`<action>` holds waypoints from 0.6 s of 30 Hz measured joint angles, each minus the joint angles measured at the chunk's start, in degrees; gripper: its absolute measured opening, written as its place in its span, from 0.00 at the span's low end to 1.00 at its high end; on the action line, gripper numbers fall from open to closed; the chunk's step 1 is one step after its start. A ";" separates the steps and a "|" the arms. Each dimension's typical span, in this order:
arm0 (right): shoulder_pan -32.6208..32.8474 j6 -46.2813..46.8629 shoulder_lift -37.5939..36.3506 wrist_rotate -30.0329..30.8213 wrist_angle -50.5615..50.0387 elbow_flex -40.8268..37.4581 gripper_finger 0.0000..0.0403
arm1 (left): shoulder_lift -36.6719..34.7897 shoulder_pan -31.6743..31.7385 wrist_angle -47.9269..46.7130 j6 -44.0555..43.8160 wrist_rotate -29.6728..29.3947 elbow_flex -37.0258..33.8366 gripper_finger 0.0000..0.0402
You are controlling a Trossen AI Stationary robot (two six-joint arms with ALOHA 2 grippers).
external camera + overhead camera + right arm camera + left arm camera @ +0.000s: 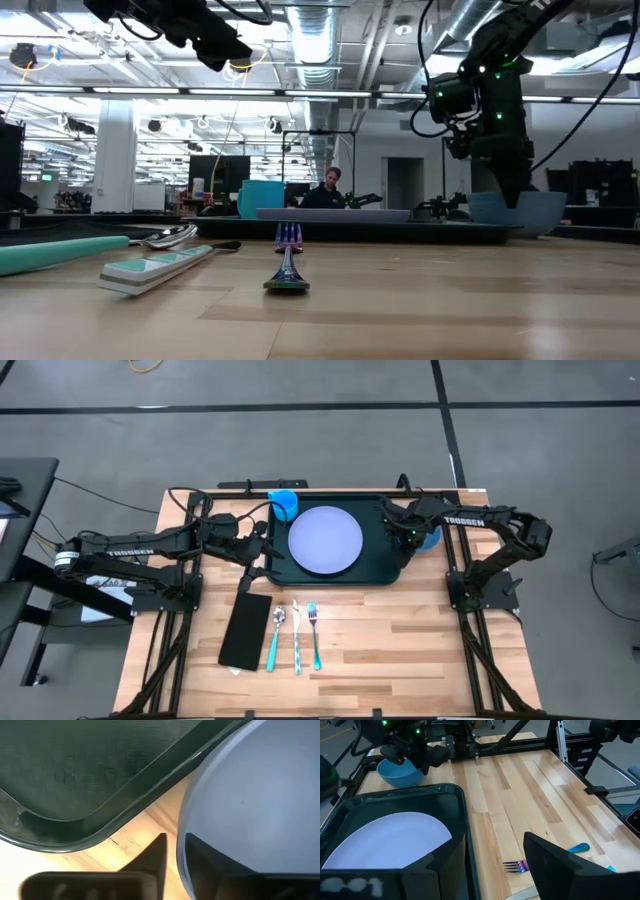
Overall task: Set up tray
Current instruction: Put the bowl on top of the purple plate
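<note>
The dark tray (385,565) lies at the table's far middle and carries a lavender plate (325,540). A blue bowl (430,540) stands just off the tray's right rim on the wood. My right gripper (412,532) points down at it and is closing on its rim. A blue cup (285,503) stands at the tray's far left corner. My left gripper (262,550) hovers open above the tray's left edge, holding nothing; in its wrist view the tray (440,800) and the plate (385,840) lie below its fingers. My right gripper straddles the bowl's rim (181,845) on the side next to the tray. One finger (152,860) is outside the wall, the other (210,865) inside the hollow. The fingers come from above, pointing down. The bowl (515,212) sits upright, low by the tray.
A flat black napkin (246,630) lies near the table's front left. To its right lie a spoon (277,635), a knife (297,640) and a fork (314,632) with teal handles. Bare wood spreads to the right of the cutlery. A person sits far behind the table (328,185).
</note>
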 joint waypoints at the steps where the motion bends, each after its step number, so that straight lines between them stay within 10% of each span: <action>1: 0.00 -0.06 0.00 0.00 0.00 0.00 0.11 | -0.01 0.00 0.00 0.00 0.00 0.00 0.48; 18: 1.08 -0.90 -0.09 4.56 -10.70 15.66 0.01 | -0.01 0.00 0.97 0.00 -0.02 0.00 0.48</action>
